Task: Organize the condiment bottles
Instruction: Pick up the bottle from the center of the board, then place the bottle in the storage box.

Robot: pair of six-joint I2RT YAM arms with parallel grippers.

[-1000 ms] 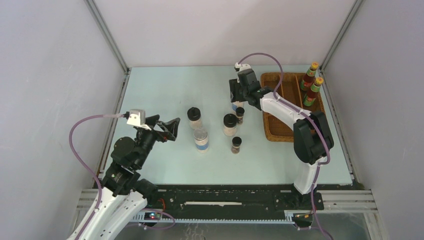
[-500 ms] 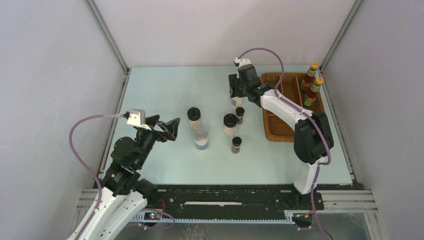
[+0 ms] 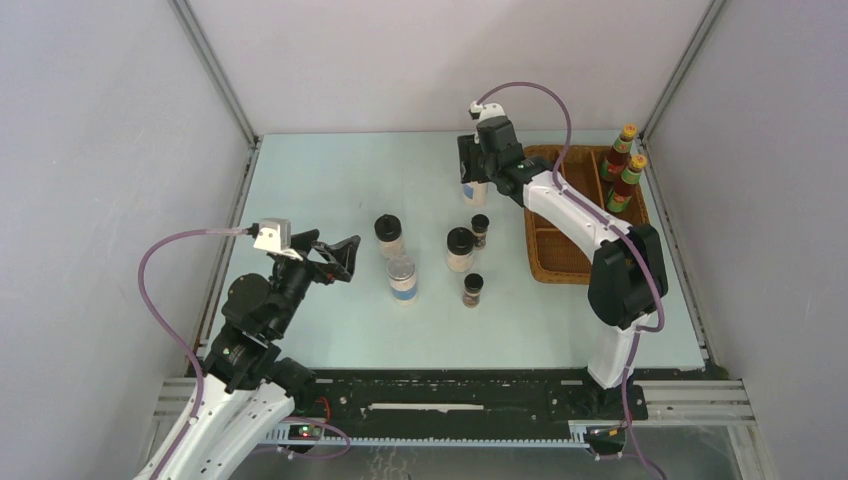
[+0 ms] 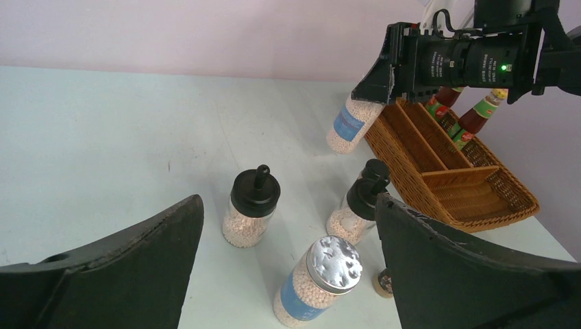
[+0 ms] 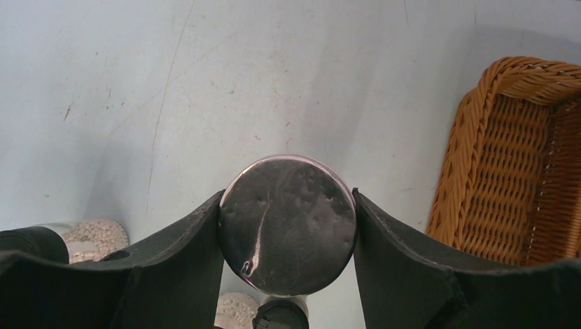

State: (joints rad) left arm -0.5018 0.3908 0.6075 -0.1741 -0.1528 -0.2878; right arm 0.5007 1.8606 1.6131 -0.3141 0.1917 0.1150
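Observation:
My right gripper (image 3: 474, 182) is shut on a silver-lidded blue-label jar (image 5: 287, 214) and holds it tilted above the table, left of the wicker tray; the jar also shows in the left wrist view (image 4: 351, 124). A second silver-lidded jar (image 3: 402, 277) stands mid-table, between my left gripper's open jaws in the left wrist view (image 4: 319, 278). Two black-lidded white jars (image 3: 389, 236) (image 3: 460, 248) and two tiny dark jars (image 3: 480, 230) (image 3: 473, 289) stand nearby. Two red sauce bottles (image 3: 623, 150) (image 3: 628, 181) stand in the tray. My left gripper (image 3: 345, 258) is open and empty.
The brown wicker divided tray (image 3: 553, 215) sits at the right of the table, its left compartments bare. Grey walls with metal frame posts enclose the table on three sides.
My right gripper has lifted the silver-lidded jar off the table and carried it up and toward the back. The left arm has not moved.

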